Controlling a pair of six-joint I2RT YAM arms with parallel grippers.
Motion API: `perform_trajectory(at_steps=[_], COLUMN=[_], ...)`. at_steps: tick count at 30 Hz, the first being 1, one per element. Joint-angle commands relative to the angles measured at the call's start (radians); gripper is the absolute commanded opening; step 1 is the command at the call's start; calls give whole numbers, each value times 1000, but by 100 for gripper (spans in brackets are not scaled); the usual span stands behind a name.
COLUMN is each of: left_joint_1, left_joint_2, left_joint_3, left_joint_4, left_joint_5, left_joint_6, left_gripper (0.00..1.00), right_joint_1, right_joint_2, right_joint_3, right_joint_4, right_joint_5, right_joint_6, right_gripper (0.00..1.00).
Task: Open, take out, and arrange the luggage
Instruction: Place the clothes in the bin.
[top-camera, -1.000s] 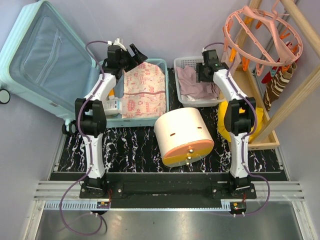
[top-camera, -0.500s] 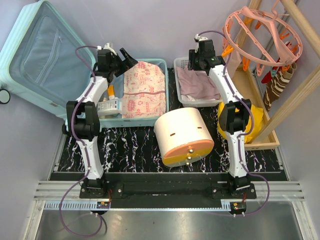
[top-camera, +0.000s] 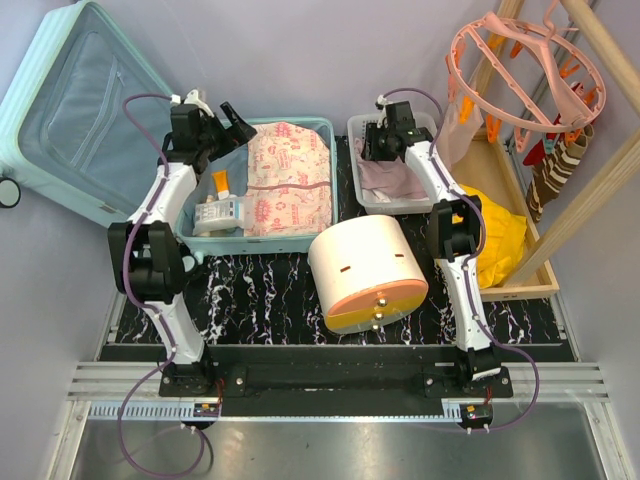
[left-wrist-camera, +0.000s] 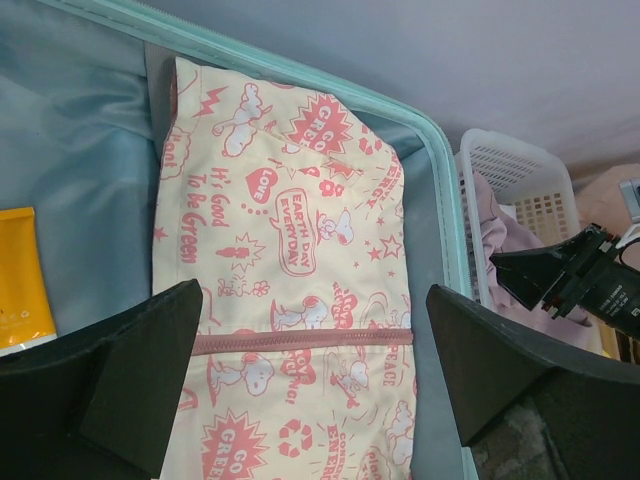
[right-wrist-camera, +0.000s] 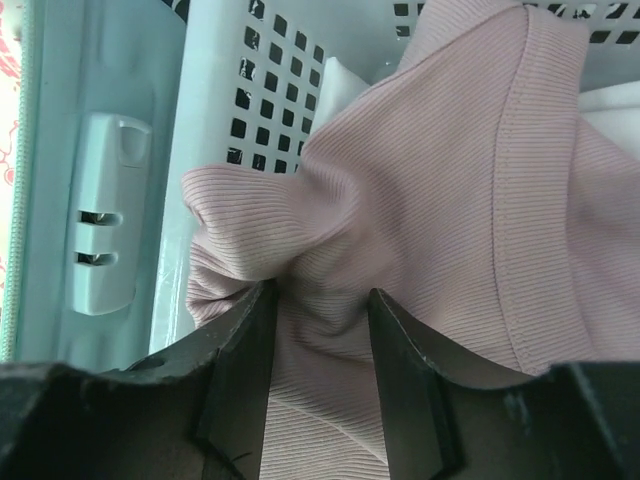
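both arms have swung to the left since the earlier view. left gripper (left-wrist-camera: 314, 300) has drawn away from the middle of the case towards its rear left corner. right gripper (right-wrist-camera: 320, 292) has shifted from the middle of the white basket (right-wrist-camera: 250, 90) to its left end, and its jaws have narrowed.

luggage (top-camera: 70, 110): open. lid leans up at the far left, lining exposed. the base lies flat just left of the basket, their walls touching or nearly so. contents remain inside: a printed pouch (left-wrist-camera: 290, 220) fills the right half, and an orange tube (left-wrist-camera: 20, 260) lies on the lining to its left.

left gripper: jaws fully apart, nothing between them, hovering above the pouch and not in contact with it.

right gripper: jaws drawn in on a fold of the pink ribbed garment (right-wrist-camera: 450, 180) in the basket. cloth is bunched in the gap and creases run out from it, but the pinch is not yet made.

assessment: opening is done and unpacking is partly done. the right arm is judged to be tidying the garment in the basket. the left arm is placed to take the pouch next. risk: the pouch is wide and flat, so the open jaws will need an edge or a raised fold.
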Motion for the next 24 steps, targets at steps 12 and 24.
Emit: perform_trajectory(at_steps=[12, 24], left_joint_1=[27, 41], left_joint_2=[-86, -11], left_joint_3=[-38, -20], left_joint_4=[-24, -168], left_joint_5=[-45, -39], left_joint_6=[54, 98], left_gripper=[99, 99], right_joint_1=[-7, -5], right_joint_2=[52, -25], right_joint_3=[-1, 96], right_joint_4=[-76, -73], right_joint_5=[178, 37], right_joint_6=[48, 34], right_gripper=[56, 70])
